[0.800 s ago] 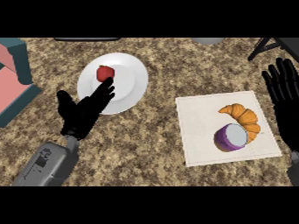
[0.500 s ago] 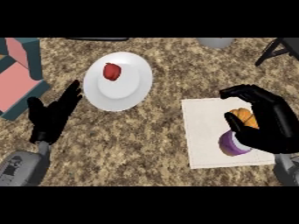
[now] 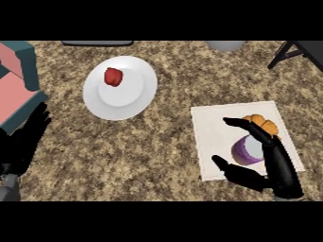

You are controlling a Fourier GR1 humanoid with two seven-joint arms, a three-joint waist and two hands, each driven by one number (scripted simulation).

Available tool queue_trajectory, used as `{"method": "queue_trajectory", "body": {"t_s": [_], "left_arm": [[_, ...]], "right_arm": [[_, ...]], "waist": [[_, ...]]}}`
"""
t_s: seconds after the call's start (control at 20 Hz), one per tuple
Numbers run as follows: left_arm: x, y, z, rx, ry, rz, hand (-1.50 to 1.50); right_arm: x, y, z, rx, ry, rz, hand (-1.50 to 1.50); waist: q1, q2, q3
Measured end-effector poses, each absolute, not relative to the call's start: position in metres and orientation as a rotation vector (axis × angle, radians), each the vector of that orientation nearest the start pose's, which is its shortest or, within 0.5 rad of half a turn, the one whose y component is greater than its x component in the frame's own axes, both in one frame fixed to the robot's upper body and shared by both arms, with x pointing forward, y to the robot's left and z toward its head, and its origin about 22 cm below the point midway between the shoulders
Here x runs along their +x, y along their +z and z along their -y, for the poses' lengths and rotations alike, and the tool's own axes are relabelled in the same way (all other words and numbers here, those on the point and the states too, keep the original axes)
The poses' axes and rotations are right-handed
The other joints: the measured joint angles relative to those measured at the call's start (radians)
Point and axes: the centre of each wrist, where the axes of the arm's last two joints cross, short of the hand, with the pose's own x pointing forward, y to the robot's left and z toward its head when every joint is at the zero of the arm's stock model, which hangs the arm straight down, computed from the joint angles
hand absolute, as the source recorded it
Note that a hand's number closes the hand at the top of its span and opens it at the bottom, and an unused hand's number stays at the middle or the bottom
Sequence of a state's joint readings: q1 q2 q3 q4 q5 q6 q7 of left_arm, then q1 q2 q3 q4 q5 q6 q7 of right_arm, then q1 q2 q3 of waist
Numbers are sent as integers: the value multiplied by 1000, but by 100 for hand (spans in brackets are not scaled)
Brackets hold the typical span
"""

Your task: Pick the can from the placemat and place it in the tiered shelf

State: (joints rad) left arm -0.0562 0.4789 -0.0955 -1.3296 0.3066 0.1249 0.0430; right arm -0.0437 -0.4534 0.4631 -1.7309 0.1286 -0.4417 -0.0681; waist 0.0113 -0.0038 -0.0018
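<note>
The can (image 3: pixel 245 150), purple with a pale top, stands on the white placemat (image 3: pixel 213 124) at the right, next to an orange croissant (image 3: pixel 262 124). My right hand (image 3: pixel 277 161) comes in from the lower right. Its fingers reach past the can's right side toward the croissant, and its thumb (image 3: pixel 233 172) sits just in front of the can. The hand is open, with the can in the gap between thumb and fingers. The tiered shelf (image 3: pixel 23 61), teal with pink levels, stands at the left edge. My left hand (image 3: pixel 18 144) rests open at the lower left, just below the shelf.
A white plate (image 3: pixel 133 94) holding a small red item (image 3: pixel 113 76) lies between the shelf and the placemat. A grey bowl (image 3: pixel 225 45) sits at the far edge. A black frame (image 3: pixel 310 54) occupies the top right corner.
My right hand has straightened and settled lower, now bracketing the can instead of arching over it. The left hand has drawn back toward the lower left.
</note>
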Motion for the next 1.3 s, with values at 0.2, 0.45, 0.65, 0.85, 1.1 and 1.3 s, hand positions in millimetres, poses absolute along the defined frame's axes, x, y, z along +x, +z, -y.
{"method": "queue_trajectory", "body": {"t_s": [0.2, 0.45, 0.65, 0.85, 1.1, 1.3], "left_arm": [[240, -6, -345, 251, -47, 1318, 0], [237, -3, -350, 265, -43, 1319, 0], [234, -5, -350, 268, -43, 1321, 0], [233, -4, -349, 263, -51, 1329, 0], [234, 1, -350, 254, -48, 1331, 0], [232, -1, -345, 251, -52, 1331, 0]], "right_arm": [[203, 48, 203, -464, 557, 1802, -150], [194, 73, 217, -703, 729, 1679, -150], [190, 94, 219, -817, 921, 1501, -150], [183, 102, 221, -884, 1161, 1274, -150], [184, 120, 203, -955, 1332, 1088, -150], [199, 128, 187, -991, 1403, 1012, -150]], "waist": [[-12, -2, -1], [-24, -5, -3], [-19, -4, -4], [-9, -1, -4], [0, 2, -1], [1, 3, 0]]}}
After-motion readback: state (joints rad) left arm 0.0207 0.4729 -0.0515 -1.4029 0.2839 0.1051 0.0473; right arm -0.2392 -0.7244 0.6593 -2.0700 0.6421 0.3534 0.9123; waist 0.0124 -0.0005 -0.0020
